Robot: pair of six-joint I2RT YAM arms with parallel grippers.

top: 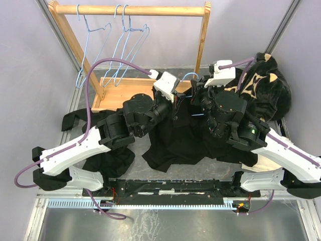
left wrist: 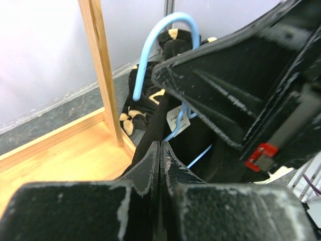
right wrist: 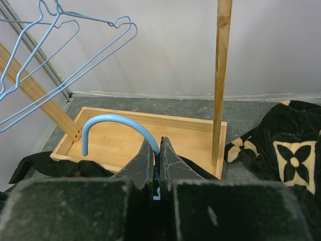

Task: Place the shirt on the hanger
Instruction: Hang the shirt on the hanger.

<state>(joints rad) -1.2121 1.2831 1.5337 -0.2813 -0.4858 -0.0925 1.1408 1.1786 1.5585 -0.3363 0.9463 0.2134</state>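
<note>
The black shirt [top: 183, 138] lies spread on the table between my arms. Its white collar tag [left wrist: 177, 120] shows in the left wrist view. My right gripper [right wrist: 156, 144] is shut on the neck of a light-blue wire hanger [right wrist: 113, 122], whose hook curves up and left over the rack base. The hook also shows in the top view [top: 189, 76] and in the left wrist view [left wrist: 150, 55]. My left gripper [left wrist: 160, 146] is shut, with the shirt's black cloth [left wrist: 150, 125] at its tips near the collar. In the top view both grippers [top: 176, 99] [top: 194, 98] meet at the shirt's far edge.
A wooden rack [top: 131, 10] stands at the back with several blue hangers [top: 125, 45] on its bar and a wooden base tray [top: 120, 89]. A black plush garment with tan flowers [top: 266, 83] lies far right. Another black garment [top: 108, 160] lies under my left arm.
</note>
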